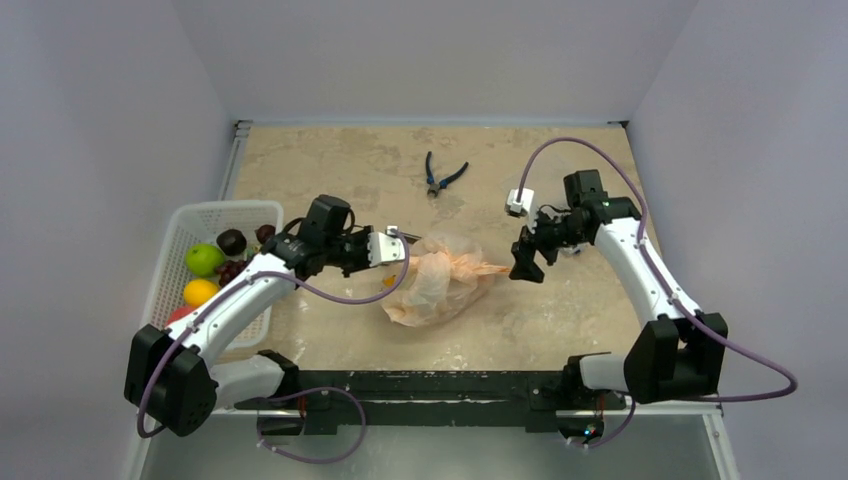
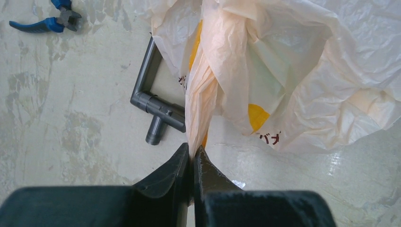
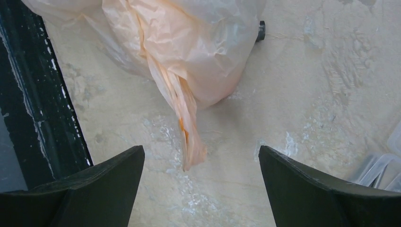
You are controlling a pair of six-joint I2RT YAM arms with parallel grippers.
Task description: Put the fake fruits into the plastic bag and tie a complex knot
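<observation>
The peach plastic bag (image 1: 438, 282) lies crumpled mid-table. My left gripper (image 1: 393, 246) is shut on a twisted handle strand (image 2: 200, 97) of the bag; its closed tips (image 2: 193, 153) pinch the strand's end. My right gripper (image 1: 525, 262) is open and empty just right of the bag. In the right wrist view the gripper (image 3: 201, 161) straddles the pointed end of another handle strand (image 3: 188, 135) without touching it. The fake fruits lie in the white basket: a green fruit (image 1: 203, 259), a yellow-orange citrus (image 1: 200, 291), a dark plum ball (image 1: 231, 241) and dark grapes (image 1: 232, 268).
The white mesh basket (image 1: 225, 207) stands at the left table edge. Blue-handled pliers (image 1: 443, 178) lie at the back centre, also in the left wrist view (image 2: 45, 21). A grey pipe fitting (image 2: 156, 106) lies partly under the bag. Grey walls enclose three sides.
</observation>
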